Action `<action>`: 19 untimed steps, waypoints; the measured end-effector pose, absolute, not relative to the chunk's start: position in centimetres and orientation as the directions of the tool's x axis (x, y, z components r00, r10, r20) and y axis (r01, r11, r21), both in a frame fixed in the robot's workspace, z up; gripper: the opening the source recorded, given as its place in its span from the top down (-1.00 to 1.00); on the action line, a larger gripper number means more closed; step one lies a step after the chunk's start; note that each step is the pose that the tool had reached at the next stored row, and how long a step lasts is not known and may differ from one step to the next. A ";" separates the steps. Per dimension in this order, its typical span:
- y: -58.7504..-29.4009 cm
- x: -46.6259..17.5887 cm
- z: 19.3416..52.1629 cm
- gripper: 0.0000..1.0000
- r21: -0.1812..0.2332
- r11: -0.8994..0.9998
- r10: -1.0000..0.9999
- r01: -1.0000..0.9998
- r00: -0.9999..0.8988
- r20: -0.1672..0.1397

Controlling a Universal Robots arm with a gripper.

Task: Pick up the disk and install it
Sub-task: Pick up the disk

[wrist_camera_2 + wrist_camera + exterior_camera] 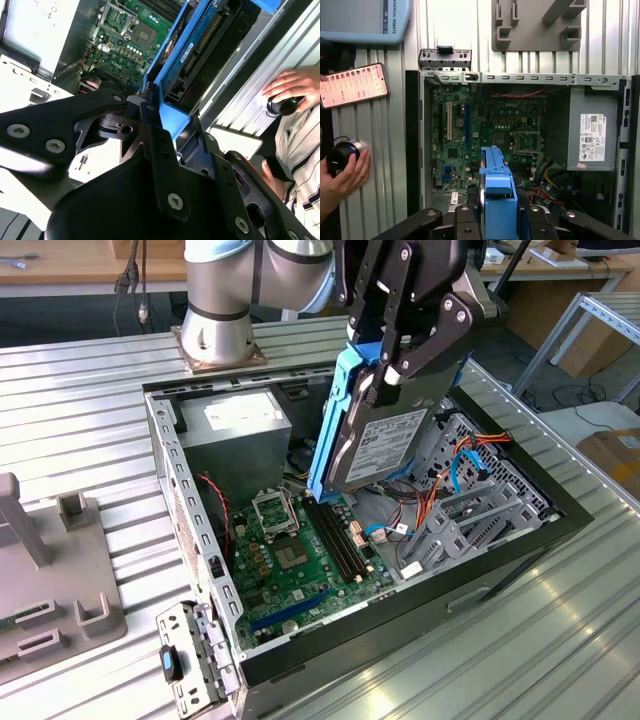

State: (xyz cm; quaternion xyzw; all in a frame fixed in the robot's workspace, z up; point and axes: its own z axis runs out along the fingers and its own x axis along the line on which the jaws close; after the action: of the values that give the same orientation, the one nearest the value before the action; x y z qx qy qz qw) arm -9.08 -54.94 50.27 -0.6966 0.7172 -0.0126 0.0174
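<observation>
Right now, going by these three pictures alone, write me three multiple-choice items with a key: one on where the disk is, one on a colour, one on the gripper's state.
1. Where is the disk relative to the open computer case?
A) lying flat inside it
B) held upright on edge over its opening
C) set down outside it

2. What colour is the disk's carrier frame?
A) red
B) yellow
C) blue

3. How is the gripper?
A) shut on the disk
B) open, clear of the disk
C) open, resting on the case

Key:
1 B: the exterior view shows it upright over the motherboard.
2 C: the frame is bright blue in both wrist views.
3 A: it clamps the disk's upper end.
</observation>
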 end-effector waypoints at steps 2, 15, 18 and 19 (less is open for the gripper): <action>-54.9 -8.6 50.3 0.26 -0.042 0.029 -1.000 -0.999 -0.029 -0.007; -54.9 -6.1 50.3 0.26 -0.042 0.029 -1.000 -0.999 -0.029 -0.008; -54.9 -5.5 50.3 0.26 -0.042 0.029 -1.000 -0.999 -0.029 -0.007; -54.9 -5.4 50.3 0.26 -0.042 0.029 -1.000 -0.999 -0.029 -0.007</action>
State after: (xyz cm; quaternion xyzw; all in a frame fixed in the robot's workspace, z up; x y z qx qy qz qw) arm -5.44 -54.94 50.27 -0.6965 0.7172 -0.0126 0.0174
